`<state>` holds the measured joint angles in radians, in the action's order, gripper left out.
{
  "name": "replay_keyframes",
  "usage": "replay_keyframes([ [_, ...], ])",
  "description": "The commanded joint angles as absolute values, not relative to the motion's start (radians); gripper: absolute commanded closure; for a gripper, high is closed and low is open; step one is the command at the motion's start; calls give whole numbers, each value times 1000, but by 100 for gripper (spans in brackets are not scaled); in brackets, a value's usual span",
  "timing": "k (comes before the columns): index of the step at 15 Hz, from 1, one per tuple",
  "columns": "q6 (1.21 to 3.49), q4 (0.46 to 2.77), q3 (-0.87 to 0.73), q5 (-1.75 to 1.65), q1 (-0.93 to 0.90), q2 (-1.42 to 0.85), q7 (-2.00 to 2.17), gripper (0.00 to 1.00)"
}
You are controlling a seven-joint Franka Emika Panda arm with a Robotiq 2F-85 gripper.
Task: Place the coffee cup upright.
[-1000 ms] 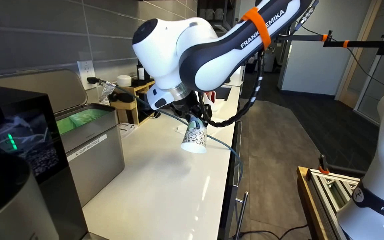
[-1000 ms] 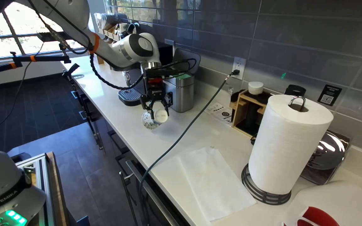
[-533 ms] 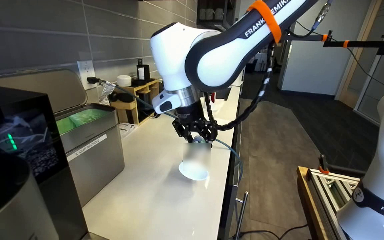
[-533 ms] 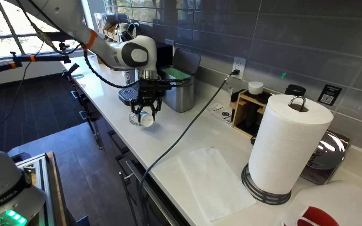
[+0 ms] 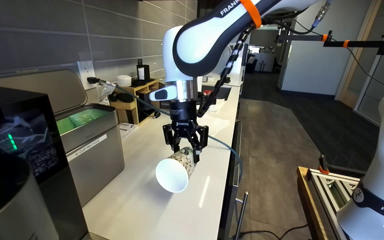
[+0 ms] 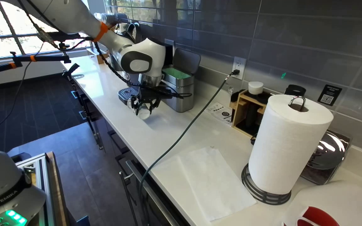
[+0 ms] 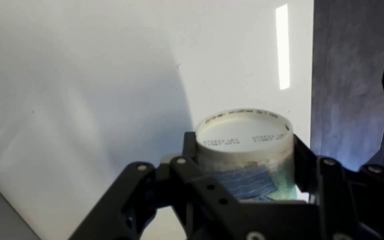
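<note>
The gripper (image 5: 186,155) held the cup (image 5: 178,169) pinched between its 2 fingers (image 7: 302,163), close to the base (image 7: 243,133). The cup was over the counter (image 5: 138,210), tilted far from upright; in an exterior view its wide mouth (image 5: 172,176) faced the camera, and a dark pattern ran along the side. I could not tell whether the cup touched the counter. In the wrist view the base carried small dark print, partly blurred, and blue and green patches marked the side near it. The arm (image 5: 197,50) stood above the cup, 1 orange band (image 5: 252,13) around it.

Near the cup was a bin (image 5: 98,166) labelled K-CUP RECYCLE, its lid (image 5: 55,85) raised and a green liner (image 5: 85,117) inside. A black machine (image 5: 22,130) with a green light (image 5: 13,143) on its front stood near the bin. Beyond the bin, a wooden rack (image 5: 124,105) had a white tub (image 5: 124,81) on top. A cable (image 6: 196,118) ran from the outlet (image 6: 239,64) across the counter and over its front edge. In an exterior view a paper roll (image 6: 289,144) stood upright on its wire stand (image 6: 267,199), well apart from the cup, and a white sheet (image 6: 215,185) lay flat on the counter near the roll.
</note>
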<state>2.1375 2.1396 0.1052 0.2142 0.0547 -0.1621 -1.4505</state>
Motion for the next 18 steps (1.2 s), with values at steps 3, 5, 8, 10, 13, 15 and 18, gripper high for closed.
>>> replay_keyframes([
  [3, 2254, 2102, 110, 549, 78, -210, -1590, 61],
  [5, 2374, 2109, 116, 634, 69, -212, -1595, 61],
  [8, 2604, 2131, 117, 631, 47, -220, -1597, 61],
  [10, 2705, 2144, 109, 555, 39, -236, -1558, 61],
  [13, 2781, 2180, 75, 359, 32, -254, -1470, 61],
  [15, 2792, 2203, 3, 216, -13, -261, -1402, 61],
  [18, 2768, 2207, -22, -6, -3, -271, -1265, 33],
])
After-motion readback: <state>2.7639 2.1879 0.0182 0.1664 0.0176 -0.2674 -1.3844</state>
